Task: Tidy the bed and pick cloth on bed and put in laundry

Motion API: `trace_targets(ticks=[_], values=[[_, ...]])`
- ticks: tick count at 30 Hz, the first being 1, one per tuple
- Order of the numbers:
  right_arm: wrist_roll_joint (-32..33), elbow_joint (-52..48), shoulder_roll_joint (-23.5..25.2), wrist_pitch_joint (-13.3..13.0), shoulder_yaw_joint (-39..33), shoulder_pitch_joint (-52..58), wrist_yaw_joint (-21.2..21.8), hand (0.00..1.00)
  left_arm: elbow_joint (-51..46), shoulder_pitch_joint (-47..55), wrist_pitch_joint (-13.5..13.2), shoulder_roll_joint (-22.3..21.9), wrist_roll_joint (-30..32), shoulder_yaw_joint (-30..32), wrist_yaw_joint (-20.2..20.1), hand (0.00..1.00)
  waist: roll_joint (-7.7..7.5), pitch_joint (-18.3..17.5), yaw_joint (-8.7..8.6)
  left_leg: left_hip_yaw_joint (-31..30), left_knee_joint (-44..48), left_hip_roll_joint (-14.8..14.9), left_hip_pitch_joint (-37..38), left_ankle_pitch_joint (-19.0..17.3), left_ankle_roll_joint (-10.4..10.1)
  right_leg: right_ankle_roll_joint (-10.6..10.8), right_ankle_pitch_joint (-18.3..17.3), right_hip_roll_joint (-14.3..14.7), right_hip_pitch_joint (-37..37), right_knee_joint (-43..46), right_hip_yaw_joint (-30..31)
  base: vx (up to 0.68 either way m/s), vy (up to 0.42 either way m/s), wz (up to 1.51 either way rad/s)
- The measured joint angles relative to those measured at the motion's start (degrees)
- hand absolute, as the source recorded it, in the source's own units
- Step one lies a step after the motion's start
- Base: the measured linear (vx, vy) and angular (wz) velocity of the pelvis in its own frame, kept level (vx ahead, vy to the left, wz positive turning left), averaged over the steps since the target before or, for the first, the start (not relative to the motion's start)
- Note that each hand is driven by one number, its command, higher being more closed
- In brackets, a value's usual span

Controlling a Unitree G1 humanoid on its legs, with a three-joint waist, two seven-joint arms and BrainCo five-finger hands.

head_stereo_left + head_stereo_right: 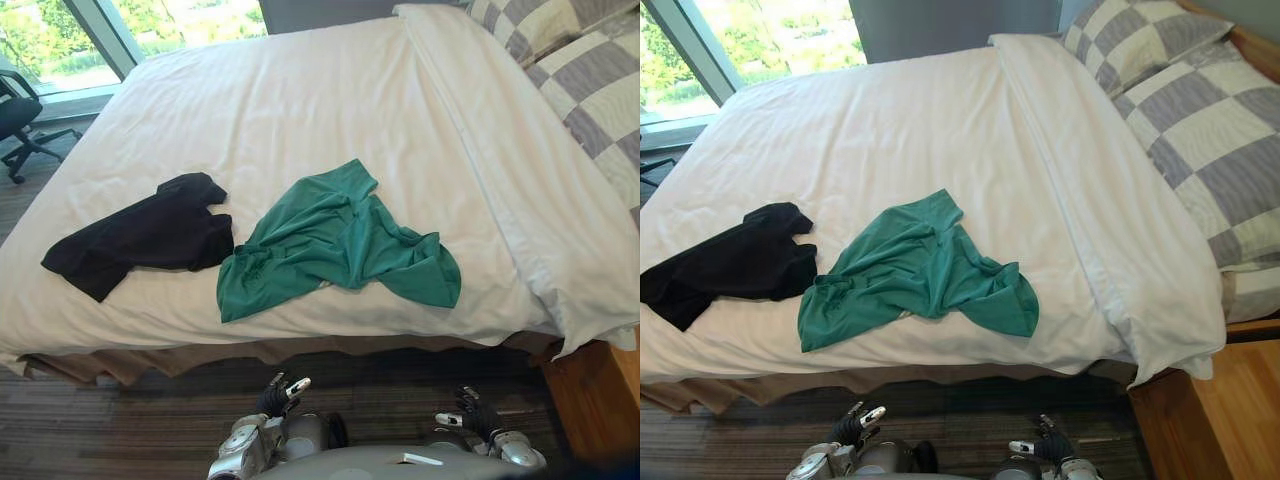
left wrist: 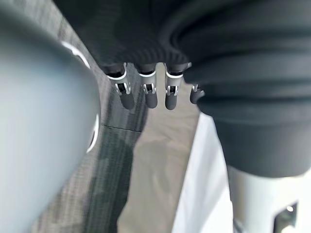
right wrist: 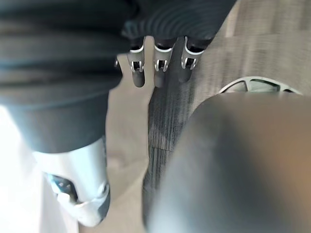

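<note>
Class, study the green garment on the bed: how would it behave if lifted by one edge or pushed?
Probably floppy: the green garment lies in soft folds, so it would likely drape from wherever it is pinched. It looks thin, so probably light for its spread. Pushed, it would likely bunch on the white sheet rather than slide whole.

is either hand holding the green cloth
No, the green cloth lies crumpled on the bed, while the left hand and right hand hang open and empty below the bed's edge.

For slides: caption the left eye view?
Green cloth beside black cloth on white bed; left hand and right hand low, open.
</note>
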Motion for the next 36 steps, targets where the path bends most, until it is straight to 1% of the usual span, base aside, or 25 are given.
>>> trace_targets(ticks=[2, 3, 4, 6, 7, 8, 9, 10, 11, 12, 13, 14, 15, 16, 17, 18, 20, 22, 23, 24, 26, 28, 30, 34, 36], values=[[-0.5, 0.0, 0.8, 0.0, -1.4, -0.3, 0.1, 0.0, 0.0, 0.2, 0.0, 0.4, -0.1, 0.5, 0.0, 0.0, -0.78, 0.5, -0.09, -0.8, 1.3, 3.3, 0.2, 0.2, -0.2, 0.7, 0.3, -2.5, -0.1, 1.2, 1.5, 0.05, 0.219, -0.25], [-1.5, 0.0, 1.0, 0.0, -1.9, -0.4, 0.5, 0.0, 0.0, 0.2, -0.4, 0.4, -0.1, 0.7, 0.1, 0.0, -1.01, 0.6, -0.04, -2.1, 0.7, 5.5, 0.5, 0.7, -0.6, 1.8, 0.6, -3.9, -0.2, 1.4, 2.9, 0.04, 0.284, -0.3], [-1.8, 0.1, 1.1, 0.0, -2.4, -0.4, 0.9, 0.0, 0.0, 0.2, -0.6, 0.3, -0.1, 0.7, 0.1, 0.0, -1.01, 0.6, -0.06, -3.5, 0.3, 6.9, 0.8, 1.6, -0.7, 3.1, 0.9, -4.9, -0.2, 1.4, 3.7, 0.04, 0.384, -0.33], [-2.9, 0.5, 1.1, 0.1, -3.5, -0.7, 2.3, 0.0, 0.4, 0.2, -1.3, 0.3, -0.2, 0.4, -0.4, 0.0, -0.79, 0.5, -0.95, -7.8, -1.2, 10.5, 1.6, 5.7, 0.3, 7.4, 2.0, -8.4, -0.4, 1.6, 5.9, 0.04, 0.493, -0.23], [-3.3, 0.6, 1.1, 0.1, -3.9, -0.9, 2.3, 0.0, 0.9, 0.1, -1.5, 0.3, -0.2, 0.2, -0.4, 0.0, -0.67, 0.5, -1.24, -9.7, -1.3, 10.6, 2.0, 5.0, -1.8, 8.7, 2.4, -9.4, -0.5, 1.4, 6.2, 0.03, 0.58, -0.1], [-4.8, 1.4, 1.2, 0.6, -5.0, -1.4, 2.3, 0.0, 2.2, -0.5, -2.1, 0.2, 0.0, -0.1, -0.3, 0.0, -0.33, 0.2, -1.56, -10.0, 0.4, 8.5, 1.8, -0.4, -6.7, 9.2, 3.8, -11.0, 0.6, -0.7, 7.5, 0.05, 0.587, 0.01], [-6.6, 2.2, 2.3, 1.0, -6.2, -1.6, 2.0, 0.0, 2.8, -1.0, -2.8, 1.4, 1.3, -0.4, 0.2, 0.0, -1.67, 0.7, -1.79, -9.5, 3.3, 6.8, 0.7, -2.3, -7.1, 9.6, 5.7, -11.8, 2.4, -4.0, 7.8, 0.07, 0.612, 0.02], [-8.2, 2.7, 2.9, 1.0, -6.8, -1.3, 1.9, 0.0, 3.2, -1.4, -3.5, 2.1, 2.7, -0.7, 0.9, 0.0, -2.42, 0.7, -1.81, -9.1, 5.0, 6.2, 0.0, -3.5, -7.3, 8.9, 7.7, -11.4, 3.0, -5.7, 7.7, 0.09, 0.43, -0.2], [-10.0, 3.1, 3.8, 1.0, -7.9, -1.2, 1.8, 0.0, 3.6, -1.8, -4.0, 2.5, 4.3, -0.7, 2.5, 0.0, -2.9, 0.6, -0.99, -8.1, 6.8, 6.3, -0.3, -5.1, -7.0, 7.9, 13.2, -11.4, 3.3, -7.8, 7.5, 0.05, 0.395, -0.42], [-12.2, 3.2, 4.4, -0.2, -8.4, -1.0, 1.3, 0.0, 4.2, -1.3, -4.1, 2.9, 4.5, -0.7, 3.7, 0.0, -2.81, 0.4, -0.74, -6.6, 6.6, 6.6, 0.0, -5.6, -6.3, 5.4, 18.5, -11.0, 2.2, -8.6, 7.7, 0.02, 0.42, -0.65], [-14.7, 3.1, 4.1, -1.6, -8.1, -1.0, 1.1, 0.0, 4.8, -1.0, -4.1, 2.9, 4.3, -0.6, 4.9, 0.0, -2.5, -0.1, -0.53, -4.2, 4.9, 7.2, 0.9, -5.4, -5.4, 0.3, 22.5, -10.4, 0.4, -8.9, 7.4, 0.01, 0.418, -0.75], [-16.4, 2.7, 3.6, -2.7, -6.9, -1.0, 1.2, 0.0, 4.8, -0.9, -4.2, 2.9, 4.3, -0.5, 5.4, 0.0, -2.4, -0.1, -0.01, -2.2, 2.8, 7.6, 2.3, -5.0, -4.7, -2.5, 23.5, -9.9, -1.2, -8.0, 6.9, 0.01, 0.351, -0.98], [-18.4, 2.3, 3.1, -5.4, -4.9, -1.2, 1.4, 0.0, 4.8, -0.5, -4.4, 3.1, 4.1, -0.4, 6.3, 0.0, -2.53, -0.2, 0.31, 0.0, -1.6, 7.3, 4.8, -3.3, -4.0, -1.8, 20.1, -7.4, -3.7, -3.2, 6.2, 0.04, 0.267, -0.87], [-19.2, 2.3, 2.8, -6.7, -3.3, -1.0, 1.7, 0.0, 4.8, -0.4, -4.8, 3.1, 4.1, -0.4, 6.5, 0.0, -2.56, -0.2, 0.19, 0.5, -5.1, 6.6, 6.2, -1.6, -3.8, -0.4, 15.5, -4.5, -4.4, -0.5, 5.8, 0.05, 0.233, -0.62], [-19.2, 2.3, 2.2, -7.7, -1.5, -0.9, 2.2, 0.0, 4.7, -0.5, -5.0, 3.0, 4.0, -0.5, 6.4, 0.0, -2.53, -0.2, 0.01, 0.9, -7.8, 6.1, 6.9, -0.1, -3.5, 0.1, 11.9, -2.0, -4.7, 0.8, 5.9, 0.09, 0.183, -0.11], [-18.7, 2.1, 1.7, -9.2, 1.0, -0.9, 2.4, 0.0, 4.7, -0.9, -5.3, 2.7, 3.9, -0.7, 6.3, 0.0, -2.55, -0.3, -0.7, 0.8, -11.6, 4.7, 7.6, 2.4, -2.9, 1.2, 6.0, 2.6, -4.6, 1.2, 6.5, 0.09, 0.115, 0.09], [-16.7, 2.1, 1.3, -10.1, 3.1, -0.9, 3.1, 0.0, 4.7, -1.2, -5.3, 1.7, 4.2, -0.8, 6.2, 0.0, -3.09, -0.5, -1.1, 0.5, -14.2, 2.3, 7.6, 4.2, -2.6, 1.1, 2.3, 6.0, -2.4, -2.8, 7.4, 0.06, 0.081, 0.26], [-12.0, 2.0, -0.2, -10.2, 4.6, -0.6, 6.1, 0.0, 4.1, -1.5, -6.1, 0.3, 6.9, -1.5, 6.3, 0.0, -1.52, -0.7, -1.46, -2.5, -16.8, 1.0, 8.5, 6.3, -1.7, 0.8, 2.0, 5.8, -2.1, -1.0, 10.1, 0.05, 0.026, 0.61], [-10.4, 2.0, -0.4, -10.1, 4.8, -0.2, 6.8, 0.0, 3.6, -1.3, -6.9, -0.1, 8.2, -2.1, 6.4, 0.0, -1.42, -0.8, -1.42, -3.7, -17.5, 1.0, 9.2, 6.9, -1.7, -0.2, 1.4, 5.8, -2.0, 0.8, 10.8, 0.05, -0.052, 0.87], [-8.7, 2.0, -0.2, -10.1, 5.6, 0.1, 7.4, 0.0, 2.9, -0.7, -7.9, -0.3, 9.6, -3.1, 6.6, 0.0, -1.58, -0.8, -1.27, -5.3, -18.2, 1.0, 10.1, 7.7, -1.9, -1.8, 0.2, 6.0, -1.2, 1.7, 11.2, 0.02, -0.09, 0.89], [-6.1, 2.1, 0.2, -10.1, 6.9, 0.3, 8.8, 0.0, 2.4, -0.5, -8.7, 0.1, 11.2, -3.1, 8.0, 0.0, -2.64, -1.3, -1.14, -7.1, -20.0, 0.8, 10.9, 9.2, -2.4, -1.6, -1.1, 6.3, 1.3, 0.5, 10.9, -0.03, -0.141, 0.74], [-2.8, 2.1, 0.2, -10.0, 7.8, -0.1, 10.2, 0.0, 2.3, -0.5, -8.8, -0.1, 11.2, -3.0, 9.7, 0.0, -2.79, -1.4, -0.82, -7.2, -22.6, 0.8, 11.4, 11.5, -2.4, -1.6, -1.6, 6.6, 1.5, 0.2, 10.5, -0.08, -0.118, 0.33], [-1.0, 2.2, 0.2, -8.7, 7.8, -0.6, 10.6, 0.0, 2.5, 0.1, -8.9, -0.1, 11.1, -2.9, 11.9, 0.0, -2.37, -1.7, -0.95, -7.0, -25.7, 0.9, 12.0, 14.2, -2.5, -1.6, -1.6, 7.4, 2.1, -1.5, 10.4, -0.09, -0.082, 0.13], [0.8, 2.3, 0.5, -5.1, 7.0, -0.7, 9.6, 0.0, 2.8, 0.6, -8.0, -0.3, 9.3, -1.7, 14.4, 0.0, -2.16, -1.7, -0.95, -7.4, -28.0, 1.0, 13.4, 15.9, -3.1, -0.8, -2.0, 7.9, 3.6, -3.7, 10.0, -0.1, -0.045, 0.08], [2.7, 2.5, 1.4, -2.5, 4.7, -0.4, 7.8, 0.0, 3.5, 0.7, -5.6, -0.5, 5.1, 0.8, 16.0, 0.0, -2.39, -1.8, -1.03, -8.5, -28.2, 0.8, 13.6, 16.1, -3.3, -0.2, -2.3, 7.7, 4.4, -4.0, 9.2, -0.14, -0.002, 0.15]])
